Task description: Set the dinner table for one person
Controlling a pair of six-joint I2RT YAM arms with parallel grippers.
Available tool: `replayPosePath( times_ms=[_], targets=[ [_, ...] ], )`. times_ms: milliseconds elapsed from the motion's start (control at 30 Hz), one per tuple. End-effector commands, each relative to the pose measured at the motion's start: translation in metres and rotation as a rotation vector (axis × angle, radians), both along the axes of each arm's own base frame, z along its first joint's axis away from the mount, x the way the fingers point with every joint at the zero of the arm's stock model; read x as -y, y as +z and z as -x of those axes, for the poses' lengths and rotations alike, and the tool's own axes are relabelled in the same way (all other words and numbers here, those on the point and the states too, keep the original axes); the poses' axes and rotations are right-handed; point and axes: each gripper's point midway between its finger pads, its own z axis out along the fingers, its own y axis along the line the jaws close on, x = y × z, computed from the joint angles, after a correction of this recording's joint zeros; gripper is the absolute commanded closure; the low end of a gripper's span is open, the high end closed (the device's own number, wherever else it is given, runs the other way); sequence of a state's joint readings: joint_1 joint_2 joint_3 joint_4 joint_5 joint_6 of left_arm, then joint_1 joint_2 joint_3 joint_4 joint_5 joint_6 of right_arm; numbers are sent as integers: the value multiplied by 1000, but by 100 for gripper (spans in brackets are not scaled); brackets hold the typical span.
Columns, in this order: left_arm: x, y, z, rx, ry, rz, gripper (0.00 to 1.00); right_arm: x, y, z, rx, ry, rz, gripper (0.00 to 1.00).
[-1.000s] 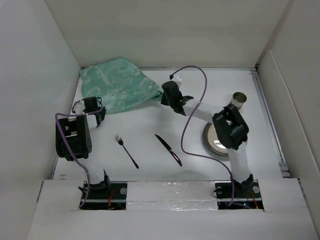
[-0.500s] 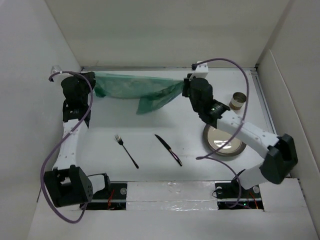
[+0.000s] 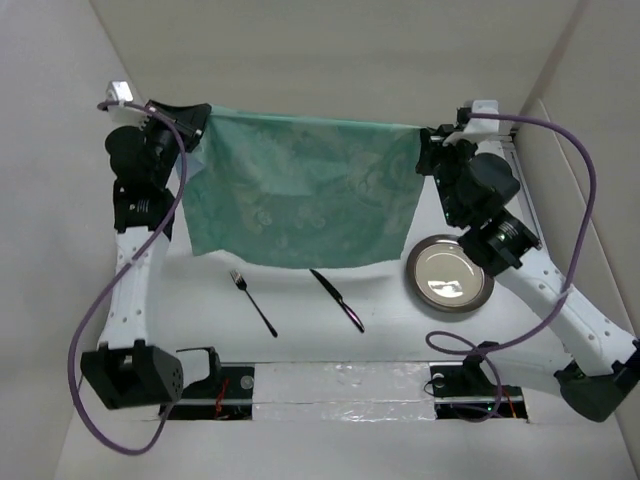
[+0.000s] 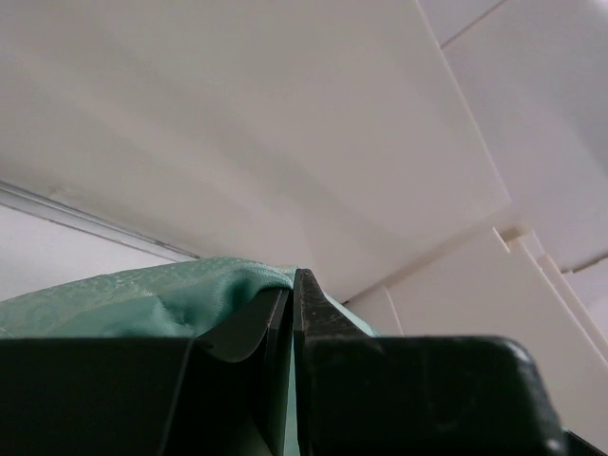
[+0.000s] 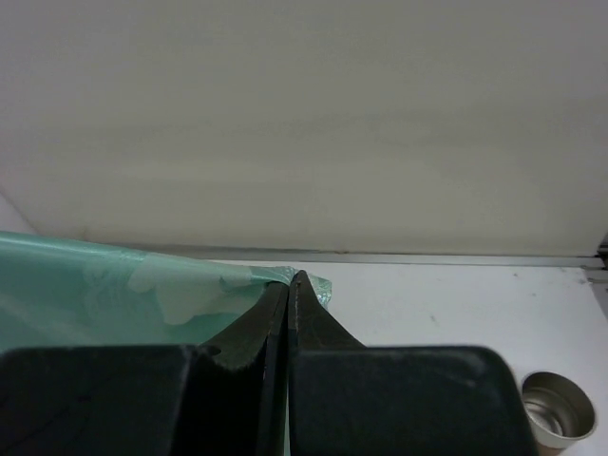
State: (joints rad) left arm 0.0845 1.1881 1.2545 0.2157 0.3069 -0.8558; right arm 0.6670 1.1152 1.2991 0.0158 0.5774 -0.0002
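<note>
Held-up placemat (image 3: 300, 195) hides far dinner table (image 3: 390, 330), knife (image 3: 337, 300) tip perhaps covered

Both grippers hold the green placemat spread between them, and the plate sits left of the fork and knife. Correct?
No. The top external view shows the plate right of the knife and fork. The left gripper and right gripper do hold the placemat spread between them.

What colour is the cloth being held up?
The cloth is green with paler swirls; the top view shows it best.
</note>
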Motion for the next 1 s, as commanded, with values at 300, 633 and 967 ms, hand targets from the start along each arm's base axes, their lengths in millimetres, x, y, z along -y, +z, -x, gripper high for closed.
replayPosePath(
  times_ms=[300, 633, 967],
  targets=[
    [-6, -24, -165, -123, -113, -58, 100, 53, 34, -148, -21, -198, 51, 100],
    [3, -13, -131, -50, -124, -156, 100, 69, 12, -135, -55, -206, 76, 100],
    [3, -209, -59, -292, -105, -127, 100, 65, -218, -79, -355, -170, 10, 100]
  ],
)
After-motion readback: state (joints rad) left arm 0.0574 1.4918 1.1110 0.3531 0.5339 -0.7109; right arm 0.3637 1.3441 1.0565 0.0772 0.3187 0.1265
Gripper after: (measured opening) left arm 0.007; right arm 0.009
